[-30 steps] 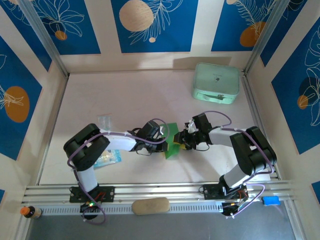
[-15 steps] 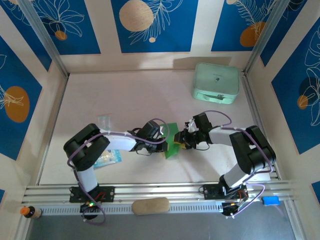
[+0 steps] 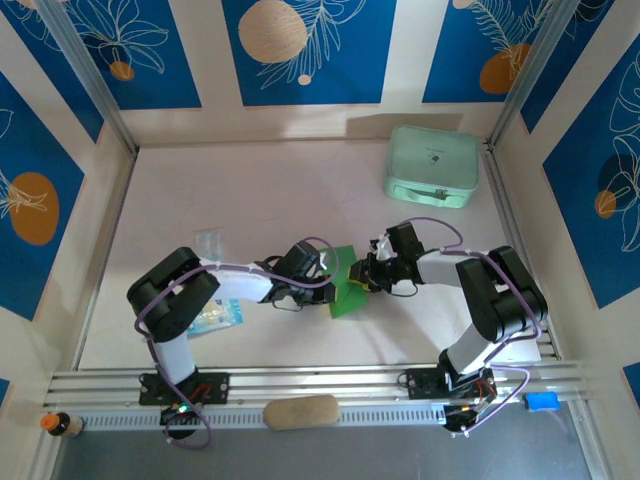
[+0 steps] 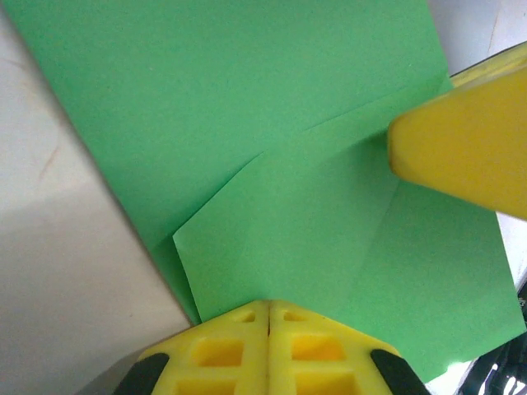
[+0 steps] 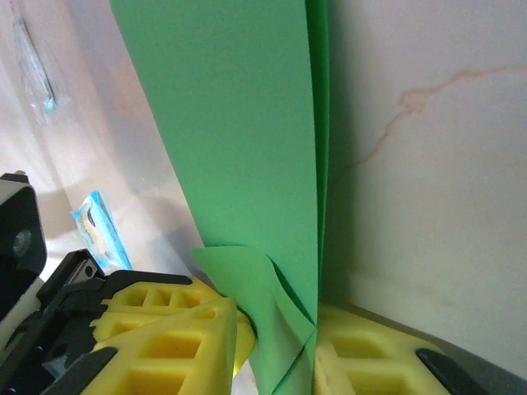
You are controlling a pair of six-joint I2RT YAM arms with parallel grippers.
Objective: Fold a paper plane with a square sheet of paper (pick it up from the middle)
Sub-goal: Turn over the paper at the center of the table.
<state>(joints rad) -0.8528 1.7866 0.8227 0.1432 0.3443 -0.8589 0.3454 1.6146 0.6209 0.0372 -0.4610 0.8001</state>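
The square sheet of paper (image 3: 345, 287) is bright green, partly folded, and sits mid-table between both arms. My left gripper (image 3: 329, 281) is shut, and its joined yellow tips (image 4: 268, 306) rest against the sheet's face (image 4: 272, 164) beside a folded flap. The right gripper (image 3: 359, 279) straddles the sheet's edge. The sheet (image 5: 239, 123) runs edge-on between the right gripper's (image 5: 276, 317) narrowed jaws, against the right-hand finger (image 5: 362, 354), with a small gap left on the other side. One right finger (image 4: 461, 140) lies over the sheet.
A pale mint case (image 3: 432, 165) stands at the back right. A clear packet (image 3: 208, 242) and a blue-printed packet (image 3: 215, 316) lie on the left of the table. A beige oblong (image 3: 300, 411) rests on the front rail. Walls enclose the table on three sides.
The right gripper's jaws have narrowed around the sheet's edge and it has shifted slightly towards the back. The left gripper has stayed shut in place.
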